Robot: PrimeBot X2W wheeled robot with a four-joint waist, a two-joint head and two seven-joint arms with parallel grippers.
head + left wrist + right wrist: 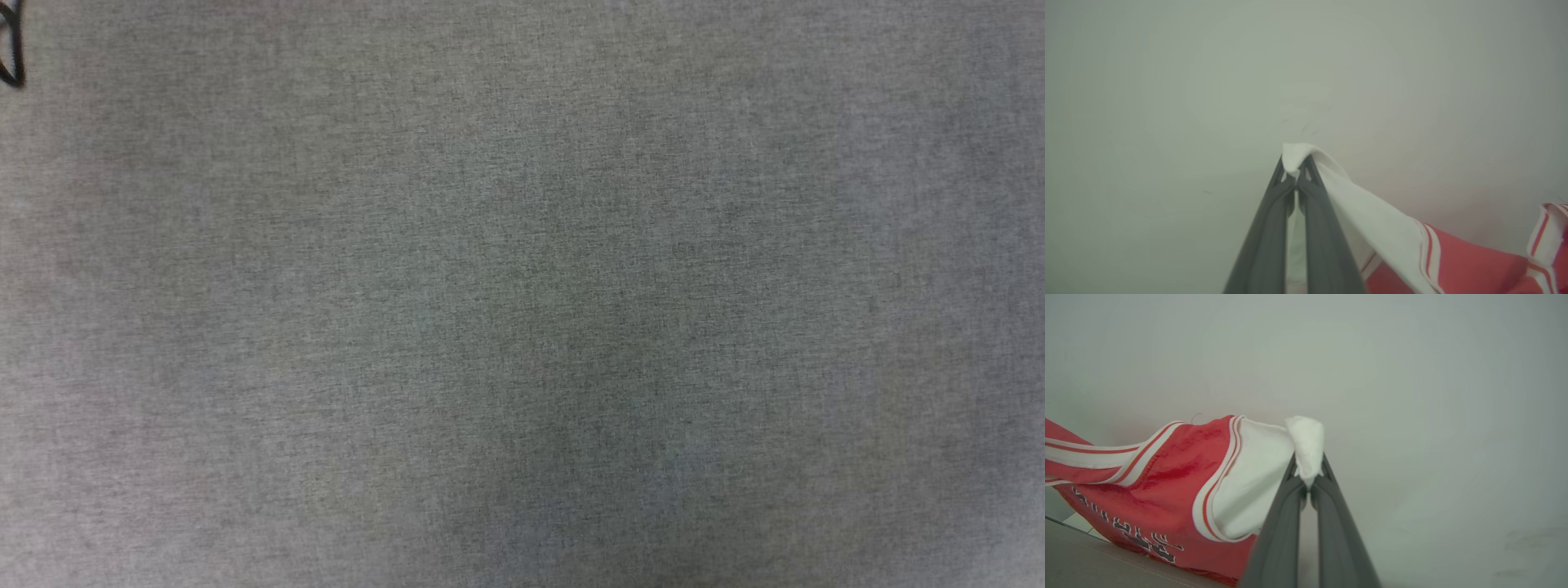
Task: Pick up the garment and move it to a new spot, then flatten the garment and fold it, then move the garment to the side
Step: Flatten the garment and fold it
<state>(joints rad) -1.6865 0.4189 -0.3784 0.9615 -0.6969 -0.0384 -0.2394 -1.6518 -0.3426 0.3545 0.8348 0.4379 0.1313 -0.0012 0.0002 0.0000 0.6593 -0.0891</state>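
My L fingers are clamped shut on a bunch of white sleeve of the garment. My R fingers are doing the same, pinching white sleeve cloth at their tips. Red body sags betw. the 2 grips, black lettering & striped trim facing R wrist cam. Lower edge is near the grey desk, can't tell if touching. Head view: grey desk cloth, plus a small dark curved bit top-left, unclear what.
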